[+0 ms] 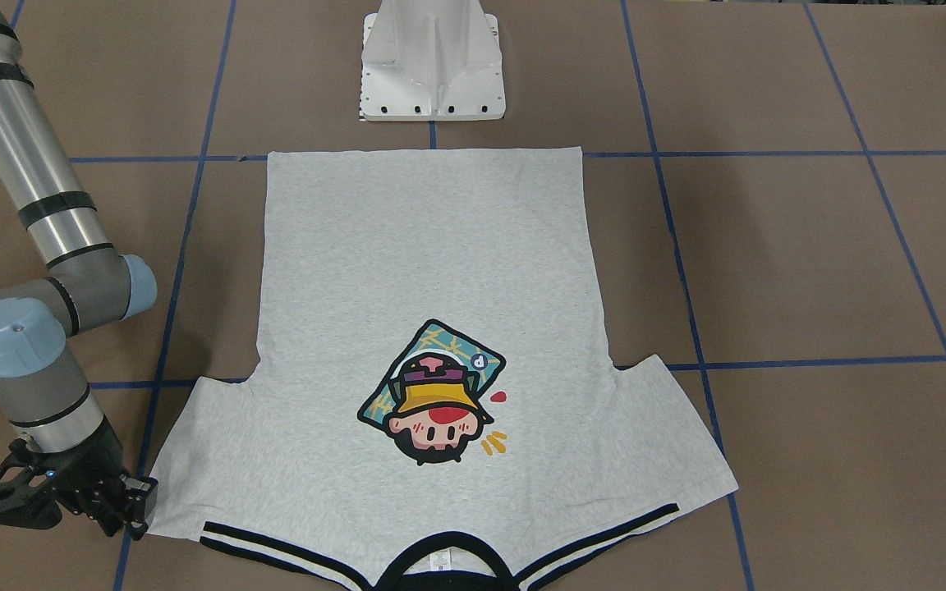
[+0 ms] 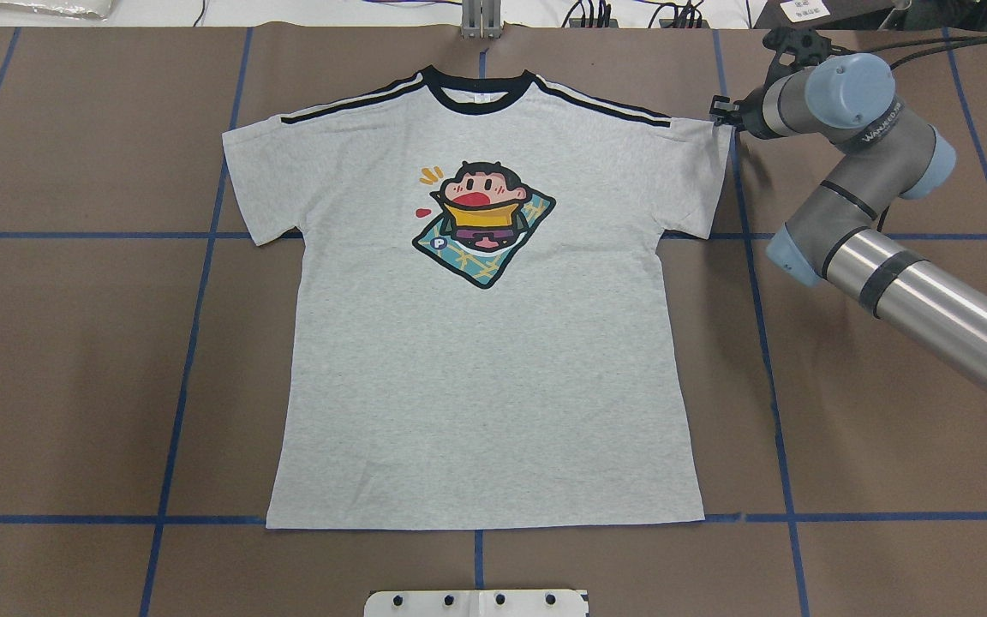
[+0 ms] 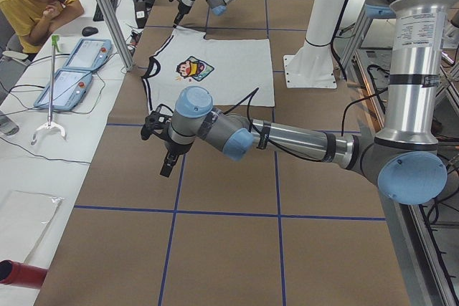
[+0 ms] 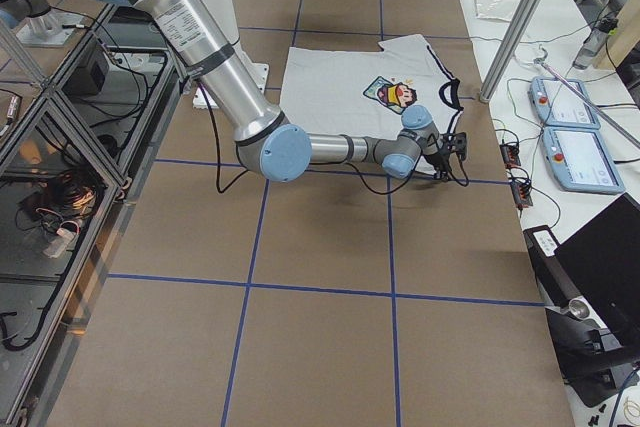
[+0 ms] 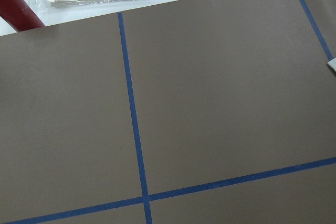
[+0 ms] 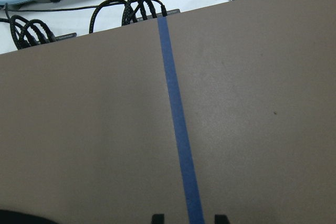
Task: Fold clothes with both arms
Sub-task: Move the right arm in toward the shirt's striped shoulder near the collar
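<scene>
Two tools: both are positioned over the brown desk (image 2: 74,343).
Left tool (image 3: 167,166): seen only from the side, well apart from the T-shirt; its finger spacing cannot be told.
T-shirt (image 2: 485,360): laid flat mid-desk, print up, collar away from the robot.
Right tool (image 1: 124,509): fingers spread, placed just beside the sleeve's outer edge.

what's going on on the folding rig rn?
Folding hasn't started. The grey T-shirt lies flat, print up, collar away from the robot. The right gripper sits open at the edge of one sleeve, gripping nothing. The left gripper hangs above bare table, off the opposite side of the garment.
</scene>
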You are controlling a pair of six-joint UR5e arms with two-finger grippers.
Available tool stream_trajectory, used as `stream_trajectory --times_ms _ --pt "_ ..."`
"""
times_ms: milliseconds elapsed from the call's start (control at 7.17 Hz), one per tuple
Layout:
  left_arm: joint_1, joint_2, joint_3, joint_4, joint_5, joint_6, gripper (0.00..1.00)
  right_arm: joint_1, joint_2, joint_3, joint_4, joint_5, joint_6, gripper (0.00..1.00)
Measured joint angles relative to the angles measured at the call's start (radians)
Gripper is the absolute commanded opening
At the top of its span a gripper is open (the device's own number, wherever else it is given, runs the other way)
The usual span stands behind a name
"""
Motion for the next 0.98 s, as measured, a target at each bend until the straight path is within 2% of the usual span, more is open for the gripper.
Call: stream_trajectory --times_ms 140,419,558,698,837,977 --pt "0.0 0.0 0.002 0.0 -0.001 0.0 1.0 0.0 -0.017 0.028 -0.002 -0.001 0.002 0.14" --pt "0.0 0.0 0.005 0.0 0.001 0.003 1.0 -0.001 -0.03 0.052 -0.009 -0.002 0.003 0.14" --pt "0.0 0.0 0.006 0.0 0.001 0.005 1.0 -0.001 -0.031 0.053 -0.013 -0.003 0.002 0.3" --pt "0.0 0.001 0.007 0.0 0.001 0.005 1.0 0.001 -0.032 0.053 -0.014 -0.006 0.001 0.62" --pt "0.0 0.001 0.009 0.0 0.002 0.004 1.0 0.004 -0.032 0.053 -0.015 -0.01 0.001 0.79" --pt "0.0 0.001 0.01 0.0 0.002 0.003 1.0 0.006 -0.03 0.051 -0.017 -0.014 0.009 0.81"
